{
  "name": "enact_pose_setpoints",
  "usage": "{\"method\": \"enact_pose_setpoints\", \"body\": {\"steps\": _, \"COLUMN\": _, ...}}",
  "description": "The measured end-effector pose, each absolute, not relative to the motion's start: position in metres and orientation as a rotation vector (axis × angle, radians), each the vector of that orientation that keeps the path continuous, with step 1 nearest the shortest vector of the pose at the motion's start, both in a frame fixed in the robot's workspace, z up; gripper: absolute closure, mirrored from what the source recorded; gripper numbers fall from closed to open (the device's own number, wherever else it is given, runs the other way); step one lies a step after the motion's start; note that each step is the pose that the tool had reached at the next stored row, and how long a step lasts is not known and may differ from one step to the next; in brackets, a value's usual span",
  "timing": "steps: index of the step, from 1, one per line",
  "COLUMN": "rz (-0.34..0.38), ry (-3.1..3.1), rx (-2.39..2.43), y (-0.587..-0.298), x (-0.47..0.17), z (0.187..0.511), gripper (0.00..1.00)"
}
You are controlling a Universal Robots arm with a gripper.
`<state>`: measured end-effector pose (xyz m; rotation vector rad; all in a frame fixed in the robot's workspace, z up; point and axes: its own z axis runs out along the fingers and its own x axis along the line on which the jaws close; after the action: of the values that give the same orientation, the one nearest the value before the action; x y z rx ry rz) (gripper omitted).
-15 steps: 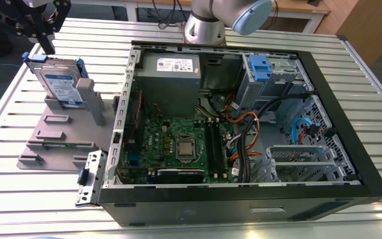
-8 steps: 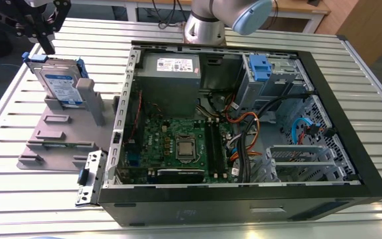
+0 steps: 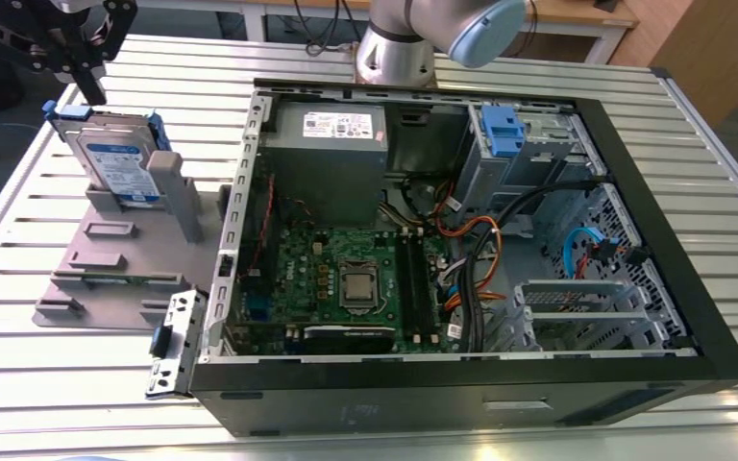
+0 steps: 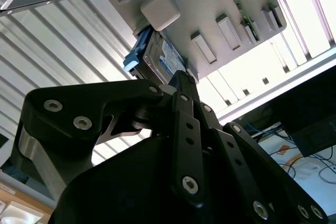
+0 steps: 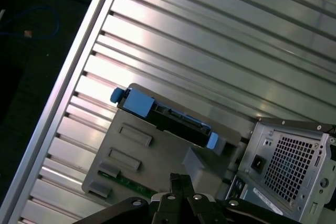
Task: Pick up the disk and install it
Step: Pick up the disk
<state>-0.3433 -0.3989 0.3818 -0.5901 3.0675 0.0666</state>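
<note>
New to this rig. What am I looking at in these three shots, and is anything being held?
It is one robot arm ending in a black pincer. The exterior view comes from a camera off the arm. Both wrist views come from cameras riding on the arm, looking past the pincer. On the slatted metal table sit an open computer case and a grey holder. The disk stands upright in that holder. The pincer hangs just above the disk, looks shut and holds nothing.
</note>
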Motion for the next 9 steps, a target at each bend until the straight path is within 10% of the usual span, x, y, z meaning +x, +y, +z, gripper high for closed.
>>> {"method": "enact_pose_setpoints", "body": {"steps": 9, "rz": 0.067, "ry": 3.06, "rx": -0.63, "y": -0.3989, "x": -0.3433, "z": 0.3818, "gripper": 0.89}}
